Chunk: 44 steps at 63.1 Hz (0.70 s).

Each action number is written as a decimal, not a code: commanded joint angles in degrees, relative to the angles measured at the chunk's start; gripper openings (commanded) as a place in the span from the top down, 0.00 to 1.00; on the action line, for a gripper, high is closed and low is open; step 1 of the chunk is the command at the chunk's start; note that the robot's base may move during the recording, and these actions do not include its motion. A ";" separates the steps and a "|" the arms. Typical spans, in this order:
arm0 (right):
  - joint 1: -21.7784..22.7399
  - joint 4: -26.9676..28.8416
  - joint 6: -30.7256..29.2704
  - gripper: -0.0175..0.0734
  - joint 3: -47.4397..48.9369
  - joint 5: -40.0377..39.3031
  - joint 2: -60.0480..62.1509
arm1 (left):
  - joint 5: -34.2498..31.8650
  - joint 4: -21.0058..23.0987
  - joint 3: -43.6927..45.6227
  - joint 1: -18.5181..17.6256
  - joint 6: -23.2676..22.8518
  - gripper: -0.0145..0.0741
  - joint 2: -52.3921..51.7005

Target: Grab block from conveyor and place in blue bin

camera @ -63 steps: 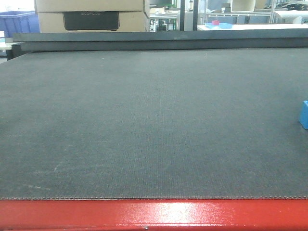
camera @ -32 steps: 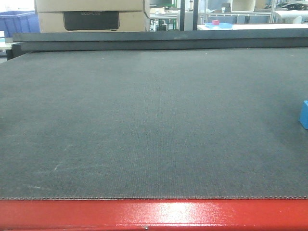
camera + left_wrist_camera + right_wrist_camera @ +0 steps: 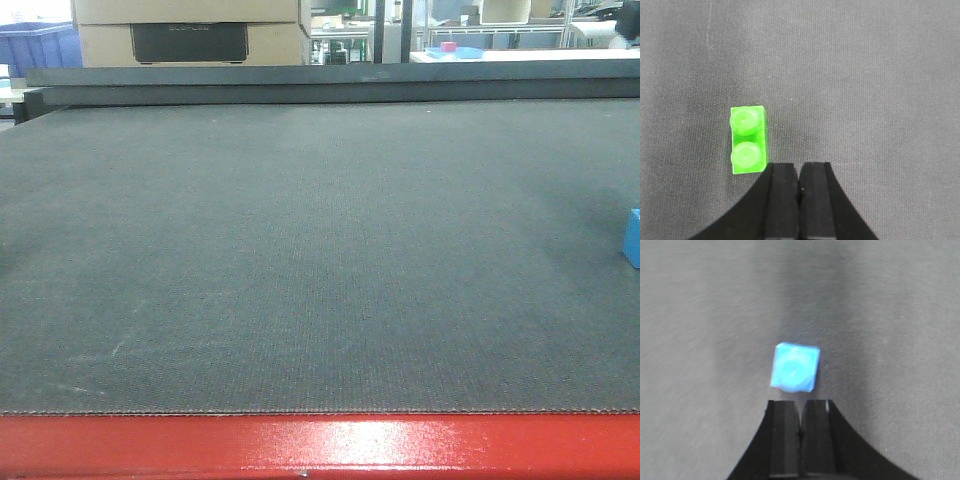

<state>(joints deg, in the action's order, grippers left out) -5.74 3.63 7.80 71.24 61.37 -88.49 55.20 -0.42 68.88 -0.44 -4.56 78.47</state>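
The blue block (image 3: 795,367) lies on the dark grey conveyor (image 3: 700,315) just ahead of my right gripper (image 3: 800,402). That gripper is shut with nothing between its fingers. In the front view the block (image 3: 632,238) shows at the far right edge of the belt (image 3: 300,250), cut off by the frame. My left gripper (image 3: 799,165) is also shut and empty, hovering over the belt (image 3: 880,75). A blue bin (image 3: 38,44) stands in the far left background. Only part of my right gripper shows in the front view.
A bright green two-stud brick (image 3: 748,140) lies on the belt just left of my left fingertips. A glossy red frame (image 3: 320,445) edges the near side. Cardboard boxes (image 3: 190,30) stand behind the belt, and a small red block on a blue dish (image 3: 448,48) sits far back.
The blue block is still at the right edge of the front view. Nothing on the belt has moved.
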 commanded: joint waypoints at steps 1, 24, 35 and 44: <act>-0.09 -0.94 1.20 0.97 1.13 0.06 -2.22 | -0.10 0.42 0.30 -0.27 0.01 0.96 -0.19; -0.09 -0.81 1.20 0.53 1.38 -0.29 -8.71 | -0.10 0.42 0.30 -0.27 0.01 0.96 -0.19; -0.09 0.17 1.20 0.33 1.38 -0.33 -9.23 | 0.69 0.42 0.30 -0.27 0.01 0.96 -0.19; -0.09 0.17 1.20 0.33 1.38 -2.17 -9.23 | 0.69 0.42 0.30 -0.27 0.01 0.96 -0.19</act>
<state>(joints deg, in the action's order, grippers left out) -5.74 4.07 8.95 72.67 60.75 -98.02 55.66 -0.42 68.88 -0.44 -4.56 78.57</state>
